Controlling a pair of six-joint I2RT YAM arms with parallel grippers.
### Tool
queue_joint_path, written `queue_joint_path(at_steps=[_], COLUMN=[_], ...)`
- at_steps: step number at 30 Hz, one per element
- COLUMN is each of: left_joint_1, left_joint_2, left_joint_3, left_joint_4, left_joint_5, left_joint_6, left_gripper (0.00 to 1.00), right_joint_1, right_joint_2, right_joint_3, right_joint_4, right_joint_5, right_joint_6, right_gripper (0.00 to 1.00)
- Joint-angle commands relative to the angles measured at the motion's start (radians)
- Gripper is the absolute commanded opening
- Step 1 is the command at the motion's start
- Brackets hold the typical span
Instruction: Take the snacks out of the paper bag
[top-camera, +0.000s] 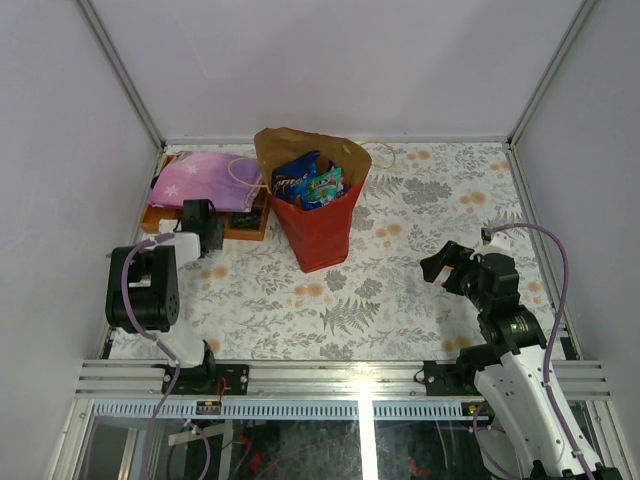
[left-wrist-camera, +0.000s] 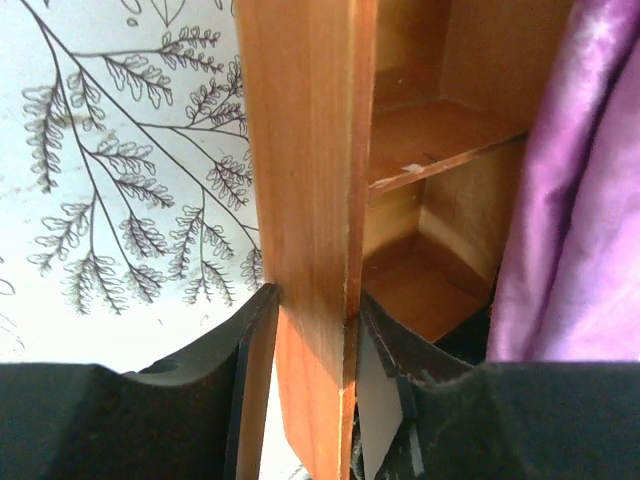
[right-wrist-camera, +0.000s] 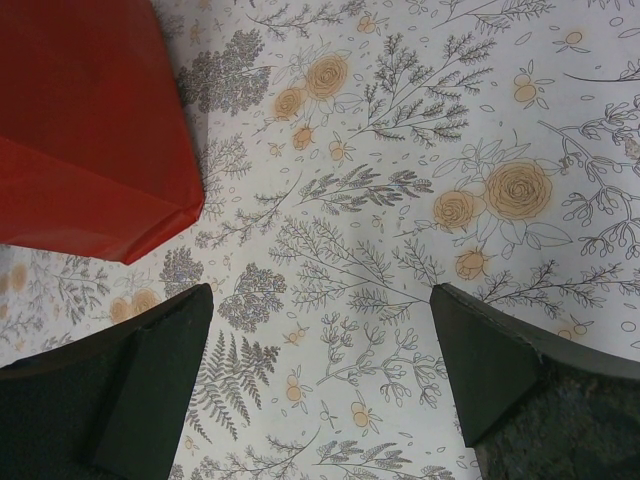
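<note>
No legible text on snack packets (top-camera: 308, 182)

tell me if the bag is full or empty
Full: blue snacks show in the open mouth of the upright bag.

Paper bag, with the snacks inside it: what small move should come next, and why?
Probably lift the right gripper toward the open top of the paper bag. It hangs open over the table beside the bag's base, while the blue chip bag shows at the mouth. The left gripper is closed on the tray wall, so it is busy.
</note>
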Motion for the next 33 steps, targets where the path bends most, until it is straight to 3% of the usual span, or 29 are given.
queue_joint_path(at_steps=[1, 6, 27, 33], left_joint_1=[-0.004, -0.004, -0.002, 0.0], left_joint_2=[0.062, 0.119, 0.276, 0.335], left_joint_3=[0.115, 0.273, 0.54, 0.644], left_joint_4=[-0.223, -0.434, -0.503, -0.507], left_joint_5=[-0.011, -0.016, -0.065, -0.072], left_joint_6=[-0.217, -0.286, -0.277, -0.192], left_gripper=[0.0, 0.0, 0.0, 0.0], right_joint_1=[0.002, 0.002, 0.002, 0.003], right_joint_2=[0.006, 0.008, 0.021, 0.028], right_joint_3=[0.008, 0.008, 0.007, 0.006], right_joint_4=[0.04, 0.042, 0.05, 0.053], right_joint_5=[-0.004, -0.008, -0.022, -0.02], right_joint_6=[-0.014, -0.014, -0.017, -0.019], right_gripper=[0.98, 0.98, 0.98, 0.98])
